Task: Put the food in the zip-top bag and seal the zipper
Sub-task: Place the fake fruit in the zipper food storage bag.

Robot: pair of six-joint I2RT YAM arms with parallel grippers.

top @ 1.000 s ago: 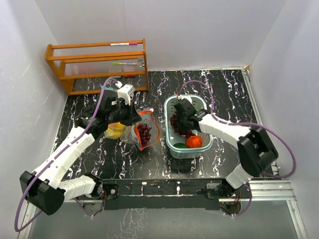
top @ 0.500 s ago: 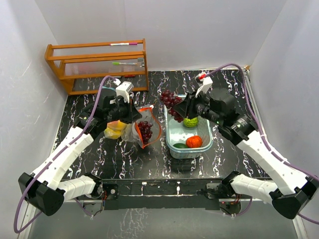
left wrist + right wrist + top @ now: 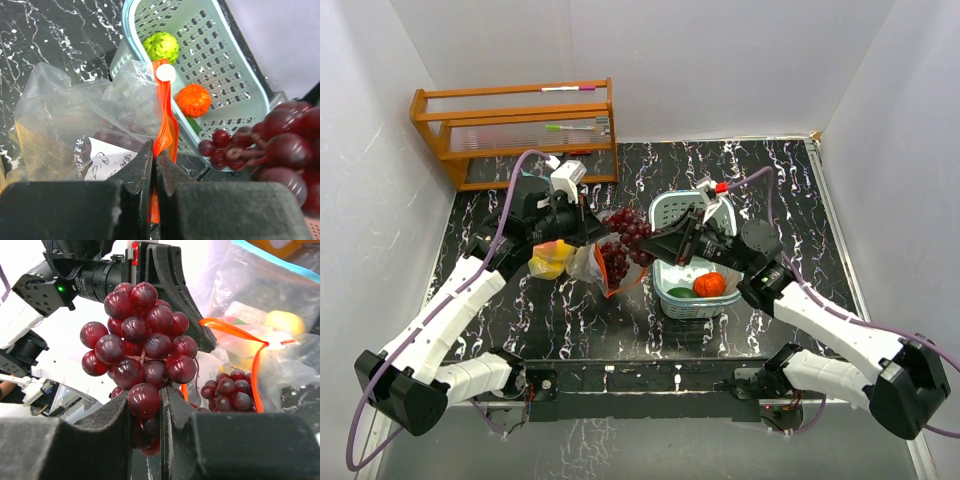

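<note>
One grape bunch (image 3: 628,228) lengthwise toward bag (image 3: 60,120)

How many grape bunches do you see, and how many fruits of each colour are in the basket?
Grape bunches: 2 (held bunch in the right claw, second bunch in the bag)
Orange fruit: 1
Bumpy green fruit: 1
Dark green fruit: 1
Total: 5

Clearance at the bag (image 3: 588,268) mouth: 2 bodies bound it. The left gripper (image 3: 592,232), pinching the orange rim, closes its far side; the basket (image 3: 705,312) stands just beside it on the right. The right gripper (image 3: 655,240) with its grapes (image 3: 628,228) occupies the gap between them. Bare table (image 3: 570,325) lies nearer the bases.
</note>
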